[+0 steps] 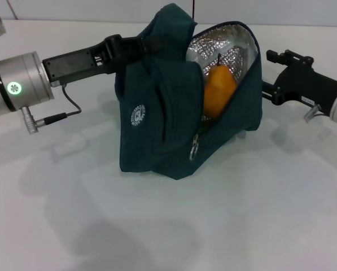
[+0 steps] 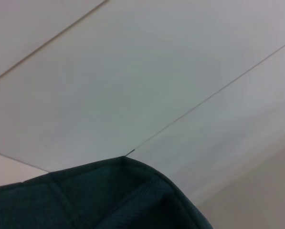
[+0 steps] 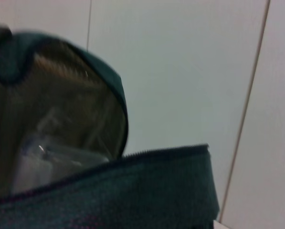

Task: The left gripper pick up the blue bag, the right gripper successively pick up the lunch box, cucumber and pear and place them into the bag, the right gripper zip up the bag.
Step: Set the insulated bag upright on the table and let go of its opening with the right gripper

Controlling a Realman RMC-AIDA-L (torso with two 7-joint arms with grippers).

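Observation:
The blue bag stands on the white table with its mouth open toward the right, showing silver foil lining. My left gripper is shut on the bunched fabric at the bag's top. The orange-yellow pear sits upright inside the opening. A clear shape deep inside the bag, seen from the right wrist, looks like the lunch box. The cucumber is hidden. The ring zipper pull hangs at the lower end of the opening. My right gripper is just beyond the bag's right edge, close to the fabric.
The white table spreads in front of the bag. A black cable hangs from the left arm near the bag's left side. The bag's fabric fills the lower part of the left wrist view, and its zipper edge crosses the right wrist view.

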